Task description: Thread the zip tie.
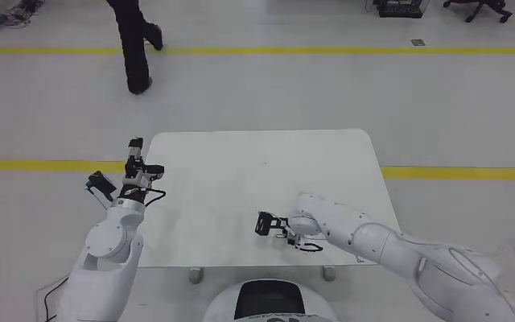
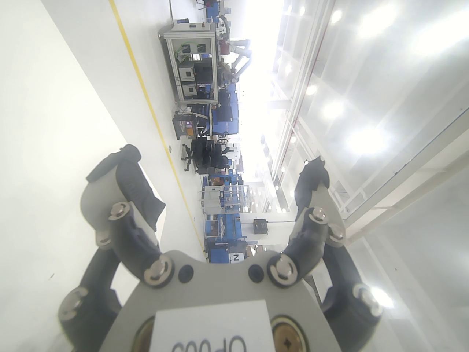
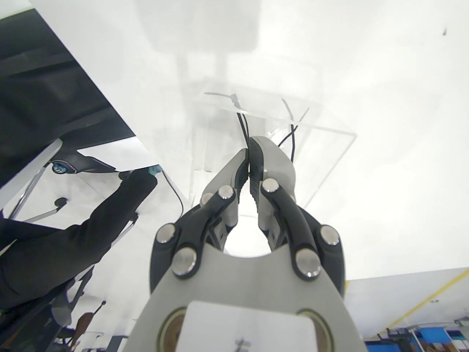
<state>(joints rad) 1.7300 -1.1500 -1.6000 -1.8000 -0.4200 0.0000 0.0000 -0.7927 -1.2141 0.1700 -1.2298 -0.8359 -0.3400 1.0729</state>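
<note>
Our right end effector (image 3: pixel 250 148) is clamped on a black zip tie (image 3: pixel 241 122) that runs into a clear box (image 3: pixel 344 137) holding other ties (image 3: pixel 291 115), near the tabletop's (image 1: pixel 257 161) six o'clock. Our left end effector (image 2: pixel 221 159) is spread wide at nine o'clock.

White rectangular table with rounded corners (image 1: pixel 265 161). Black left gripper (image 1: pixel 136 153) sits just off the table's left edge, pointing away from the robot. Black right gripper (image 1: pixel 264 223) is over the table's near part, pointing down. A yellow floor stripe (image 1: pixel 451 172) shows on either side of the table.
</note>
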